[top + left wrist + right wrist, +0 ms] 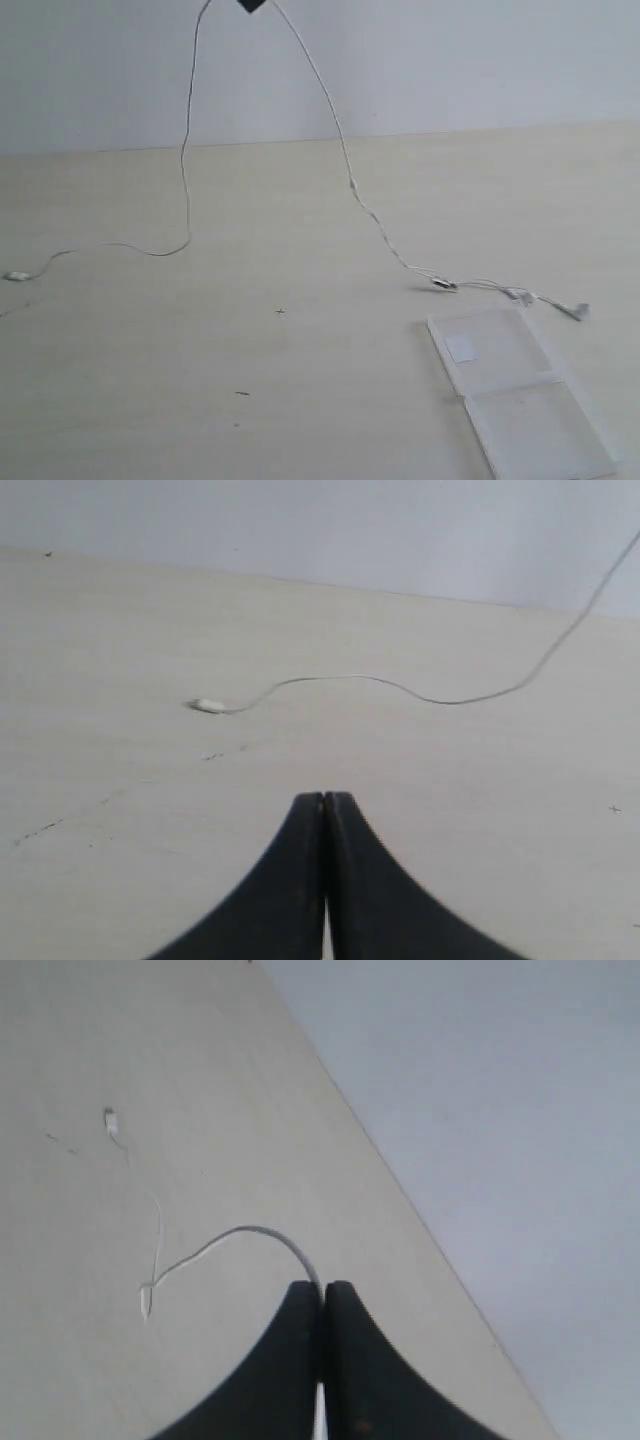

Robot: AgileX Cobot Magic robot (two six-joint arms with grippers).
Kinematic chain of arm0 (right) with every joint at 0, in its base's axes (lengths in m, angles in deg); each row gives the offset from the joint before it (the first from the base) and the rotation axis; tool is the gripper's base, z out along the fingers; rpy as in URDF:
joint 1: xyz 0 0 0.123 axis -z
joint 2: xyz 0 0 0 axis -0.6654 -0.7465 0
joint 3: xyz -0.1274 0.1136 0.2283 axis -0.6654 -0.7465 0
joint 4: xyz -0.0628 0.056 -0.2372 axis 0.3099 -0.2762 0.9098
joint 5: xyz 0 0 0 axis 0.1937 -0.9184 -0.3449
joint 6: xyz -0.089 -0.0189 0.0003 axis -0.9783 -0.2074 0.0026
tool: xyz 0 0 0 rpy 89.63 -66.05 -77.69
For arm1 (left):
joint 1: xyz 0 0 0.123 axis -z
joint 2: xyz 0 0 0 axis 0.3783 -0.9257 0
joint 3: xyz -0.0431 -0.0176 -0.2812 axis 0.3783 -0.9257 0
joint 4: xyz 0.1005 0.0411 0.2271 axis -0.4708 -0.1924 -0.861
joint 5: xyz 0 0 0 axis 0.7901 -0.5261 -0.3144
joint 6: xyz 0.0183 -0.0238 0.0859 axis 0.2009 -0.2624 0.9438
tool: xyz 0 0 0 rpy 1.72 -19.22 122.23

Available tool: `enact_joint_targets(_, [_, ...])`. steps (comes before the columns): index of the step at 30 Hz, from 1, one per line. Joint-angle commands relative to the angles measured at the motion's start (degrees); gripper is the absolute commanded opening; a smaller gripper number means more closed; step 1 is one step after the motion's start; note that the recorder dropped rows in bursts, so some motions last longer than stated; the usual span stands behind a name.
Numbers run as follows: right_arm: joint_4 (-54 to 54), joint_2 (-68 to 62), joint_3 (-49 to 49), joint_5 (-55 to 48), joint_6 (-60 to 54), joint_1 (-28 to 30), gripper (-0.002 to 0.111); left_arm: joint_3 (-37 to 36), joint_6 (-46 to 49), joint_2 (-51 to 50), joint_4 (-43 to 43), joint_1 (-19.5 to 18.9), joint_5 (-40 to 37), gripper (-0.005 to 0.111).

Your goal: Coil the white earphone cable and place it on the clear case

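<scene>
Case (520,400) lies open and flat at 5 o'clock, its white sticker (460,348) too small to read. Right gripper (322,1290) pinched closed on the cable (340,140), held high at 12 o'clock. Strands drape to 9 and 4 o'clock, earbuds (578,312) just beside the case. Left gripper (325,798) closed, empty, above bare worktop (300,350). Wall (450,60) behind the far edge

No text, brand, number or sign can be read anywhere, and no lettering can be made out on the small white sticker (460,347) of the clear case (530,420).
</scene>
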Motion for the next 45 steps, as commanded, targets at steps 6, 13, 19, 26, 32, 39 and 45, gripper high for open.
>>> enact_joint_targets(6, [-6.39,7.19,0.02,-3.13,-8.55,0.14,0.000,-0.18,0.02,0.40,-0.58,-0.22,0.32,0.000])
enact_joint_targets(13, [-10.47,11.23,0.02,-3.13,-13.49,0.14,0.000,-0.18,0.02,0.40,-0.57,-0.22,6.12,0.000])
enact_joint_targets(19, [-10.61,14.48,0.02,-2.75,-13.47,0.14,0.000,-0.18,0.02,0.40,7.98,-0.22,13.39,0.000])
enact_joint_targets(26, [-13.66,17.26,0.13,2.33,-15.00,0.14,0.000,-0.18,-0.27,0.40,13.42,-0.22,17.34,0.000])
enact_joint_targets(32, [-15.16,17.36,3.34,3.08,-14.89,0.14,0.000,-0.18,-6.34,0.40,14.40,-0.22,16.96,0.000])
enact_joint_targets(39, [-16.04,17.46,7.57,2.05,-13.75,0.14,0.000,-0.18,-8.26,0.40,17.71,0.11,10.78,0.000])
enact_joint_targets(45, [-16.04,17.77,9.25,-0.22,-9.58,0.14,0.000,1.21,14.08,0.40,32.65,4.82,10.62,0.000])
